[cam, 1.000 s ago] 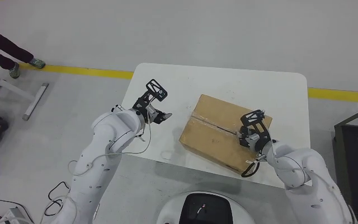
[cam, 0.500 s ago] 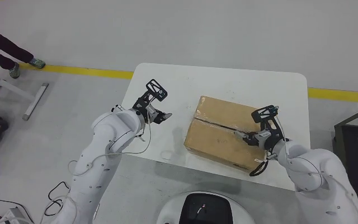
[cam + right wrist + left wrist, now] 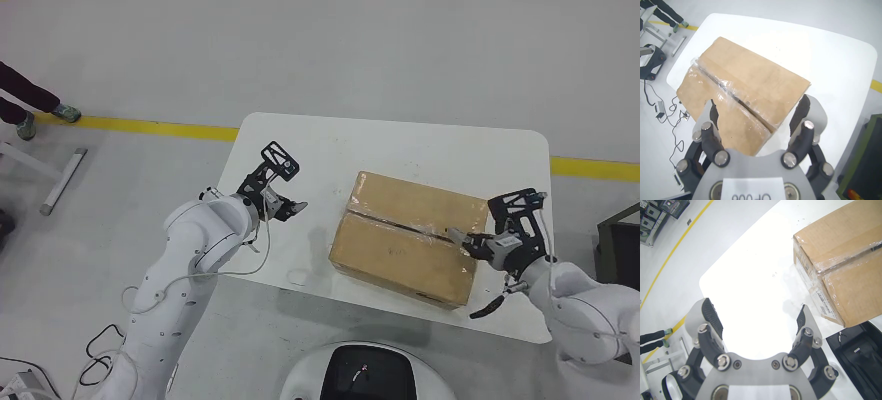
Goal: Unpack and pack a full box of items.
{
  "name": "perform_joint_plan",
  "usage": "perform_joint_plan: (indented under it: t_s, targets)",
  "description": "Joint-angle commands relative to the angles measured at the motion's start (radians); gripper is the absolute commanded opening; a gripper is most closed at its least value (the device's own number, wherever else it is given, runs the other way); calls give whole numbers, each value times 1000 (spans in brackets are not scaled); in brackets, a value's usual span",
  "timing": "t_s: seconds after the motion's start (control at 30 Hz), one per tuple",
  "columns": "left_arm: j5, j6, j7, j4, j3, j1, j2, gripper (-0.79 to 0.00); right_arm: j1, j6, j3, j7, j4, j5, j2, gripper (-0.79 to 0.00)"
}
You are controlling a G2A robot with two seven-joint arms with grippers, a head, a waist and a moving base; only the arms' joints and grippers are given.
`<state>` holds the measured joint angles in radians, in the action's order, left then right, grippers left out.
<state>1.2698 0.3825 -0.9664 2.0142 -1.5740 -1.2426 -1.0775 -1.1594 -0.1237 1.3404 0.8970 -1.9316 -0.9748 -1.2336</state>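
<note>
A brown cardboard box (image 3: pixel 407 235) lies shut on the white table (image 3: pixel 400 150), its top seam covered with clear tape (image 3: pixel 728 91). My right gripper (image 3: pixel 470 240) hovers open at the box's right end, just past the seam's end; the box (image 3: pixel 745 83) lies ahead of its spread fingers (image 3: pixel 802 108). My left gripper (image 3: pixel 290 205) is open above bare table to the left of the box, well apart from it. In the left wrist view the box (image 3: pixel 840 262) shows its labelled end face, beyond the open left gripper (image 3: pixel 755 311).
The box sits near the table's front edge (image 3: pixel 400 300). A dark green bin (image 3: pixel 865 157) stands beside the table on the right. Cables and a power brick (image 3: pixel 659 111) lie on the floor to the left. Bare table lies behind and left of the box.
My right gripper has drawn back to the right, from over the box's top near the seam to just past its right end. The box shifted slightly right. The left arm has not moved.
</note>
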Motion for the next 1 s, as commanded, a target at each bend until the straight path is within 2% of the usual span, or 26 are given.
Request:
perform_joint_plan:
  t_s: [0.0,0.13,0.3,0.4,0.7,0.8,0.97]
  targets:
    - [0,0,0,0,0,0,0,0,-15,-8,5,-63,-13,1,0,-785]
    - [0,0,0,0,0,0,0,0,-20,-54,-27,-191,-39,-40,-1,-785]
    - [0,-3,5,-1,0,-2,0,0,10,-87,-123,-299,-30,-134,-9,-785]
    - [0,-17,43,1,-7,-18,0,0,25,-85,-153,-314,-9,-179,-12,-785]
    - [-13,-114,52,1,-70,-33,2,0,22,-90,-157,-324,-12,-178,-12,-785]
    - [-18,-129,54,2,-81,-34,3,0,46,-132,-215,-354,3,-181,-18,-785]
    - [-18,-129,54,2,-81,-34,3,0,172,-129,-366,-381,107,-200,-50,-785]
